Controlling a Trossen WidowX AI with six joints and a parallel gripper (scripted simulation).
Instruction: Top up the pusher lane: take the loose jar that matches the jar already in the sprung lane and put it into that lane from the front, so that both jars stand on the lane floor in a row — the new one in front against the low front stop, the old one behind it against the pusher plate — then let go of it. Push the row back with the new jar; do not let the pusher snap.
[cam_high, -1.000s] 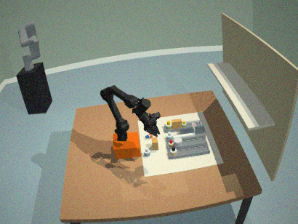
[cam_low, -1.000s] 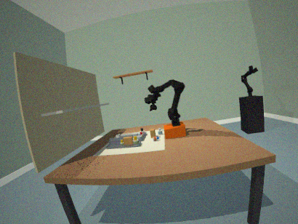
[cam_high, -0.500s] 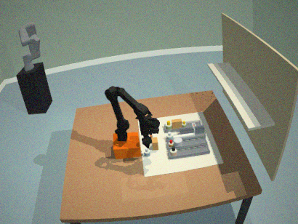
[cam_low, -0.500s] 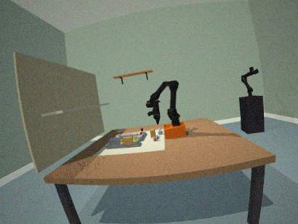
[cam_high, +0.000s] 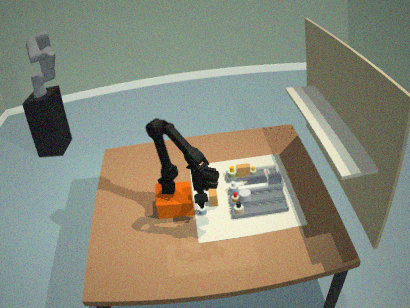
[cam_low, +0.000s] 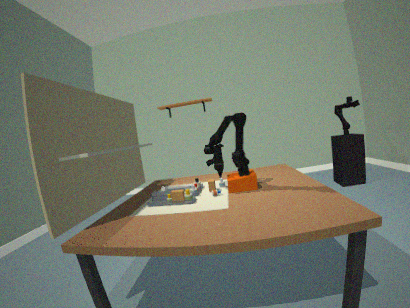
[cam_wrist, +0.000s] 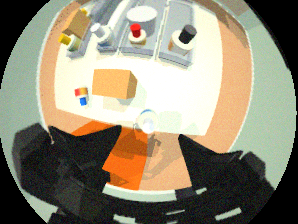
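My gripper is open and empty. It points down over the near left edge of the white mat. A small loose jar with a pale cap stands on the mat right below it, in line with the gap between the fingers. The grey lane rack stands to the right. In it a red-capped jar stands in the front of one lane with a white round thing behind it. A black-capped jar stands in the neighbouring lane.
A tan box stands beside the loose jar. Small red and blue items lie left of it. A second tan box and yellow-capped jars stand at the rack's far side. The orange arm base is close behind. A tall board stands on the right.
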